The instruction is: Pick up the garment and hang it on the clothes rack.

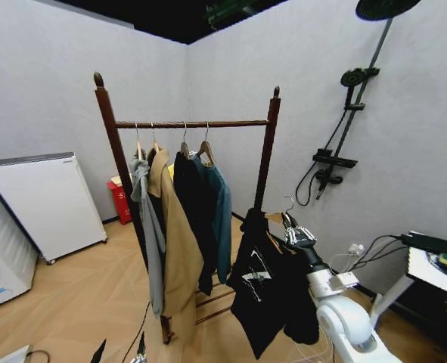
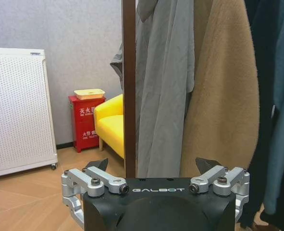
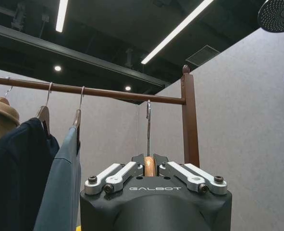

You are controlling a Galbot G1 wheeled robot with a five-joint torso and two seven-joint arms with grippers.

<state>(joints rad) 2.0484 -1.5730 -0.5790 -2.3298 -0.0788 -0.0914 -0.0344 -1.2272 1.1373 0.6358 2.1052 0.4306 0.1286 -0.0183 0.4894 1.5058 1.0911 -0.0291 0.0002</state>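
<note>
The pick-up looks done and the hanging is still to come. The right claw is closed on the neck of a light wooden hanger, pinched between its two inner fingers. From that hanger the garment, a black T-shirt with small white print, droops below and beside the claw, clear of the floor. The hanger's metal hook stands up above the claw, and its tip is still well below the bar of the clothes rack, to the right of the right post in the head view. Judged from that, what remains is to lift the hook over the bar, settle it and let go.

The left claw is low, near the rack's left post, with its fingers spread and nothing between them; a grey coat and a tan coat hang just beyond it.

The hook only seems to touch the bar in the right wrist view, since the wrist camera looks up along the wire. The hook's curl shows against the grey wall in the head view. The T-shirt hides the rack's base shelf behind it, and the right arm covers part of the shirt's far sleeve.
</note>
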